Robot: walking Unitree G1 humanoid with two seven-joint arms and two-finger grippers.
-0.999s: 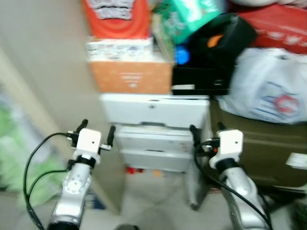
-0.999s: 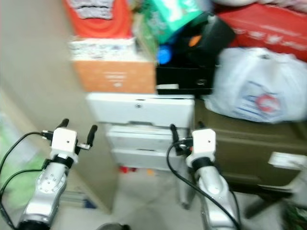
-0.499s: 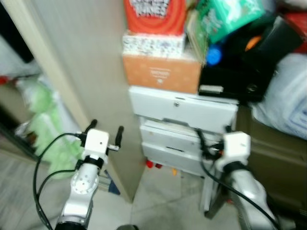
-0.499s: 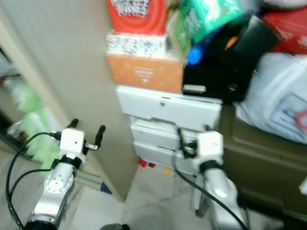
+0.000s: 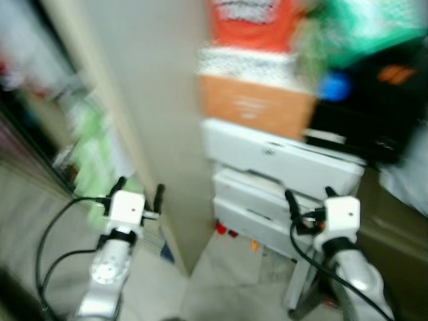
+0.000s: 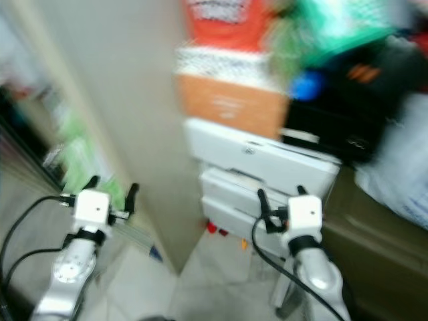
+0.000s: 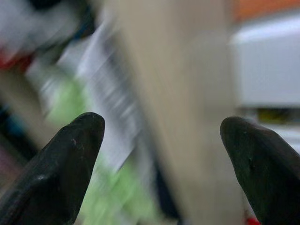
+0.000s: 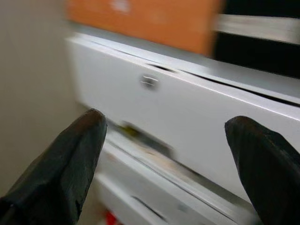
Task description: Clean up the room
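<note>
Drawers (image 5: 281, 170), white and stacked, stand in the middle of a blurry scene, right beside a tall beige panel (image 5: 144, 100). On top of the drawers sits an orange box (image 5: 257, 110), with a spotted white box (image 5: 244, 63) on that and something red (image 5: 251, 17) higher up. A black thing (image 5: 371, 114) with a blue blob (image 5: 332, 87) rests on the drawers next to the orange box, under something green (image 5: 361, 30). Little red bits (image 5: 224, 231) lie on the floor under the drawers.

Both hands are up in the air, fingers spread apart, holding nothing. The right hand (image 5: 309, 200) is just in front of the drawers. The left hand (image 5: 138, 192) is in front of the panel, away from the drawers. Past the panel there is blurry green stuff (image 5: 90, 144).
</note>
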